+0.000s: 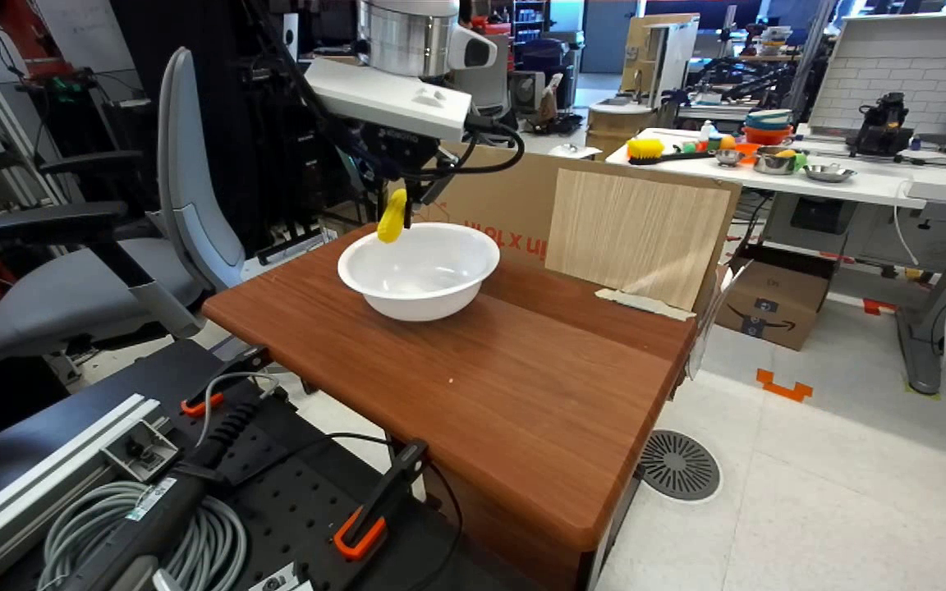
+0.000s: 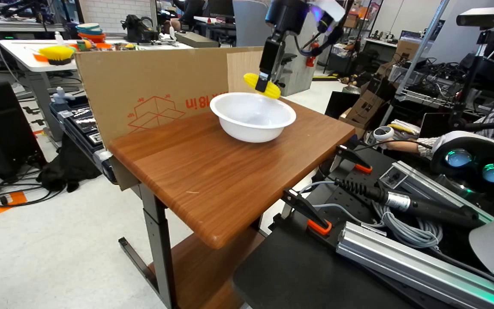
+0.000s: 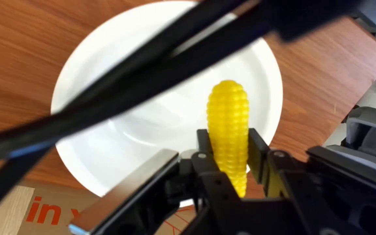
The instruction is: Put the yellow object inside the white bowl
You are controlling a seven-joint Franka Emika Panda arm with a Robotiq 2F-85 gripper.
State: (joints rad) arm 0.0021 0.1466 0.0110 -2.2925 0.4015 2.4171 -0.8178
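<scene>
- A brown table (image 1: 522,394) stands with cardboard (image 2: 148,73) along one edge.
- A white bowl (image 1: 420,306) sits upright on the table.
- The black claw (image 3: 229,140) grips the yellow corn (image 3: 228,111) between its two fingers (image 3: 256,147).
- The corn slants above the bowl, close to the rim.

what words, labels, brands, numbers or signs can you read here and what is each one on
"18in", red, upside down, on the cardboard panel in an exterior view.
"in", red, on that panel in the wrist view, before a partly hidden "x".
Wordless curved arrow on a cardboard box.
Too small or blurred: white label on the black handle; marks by the panel's drawing.
</scene>
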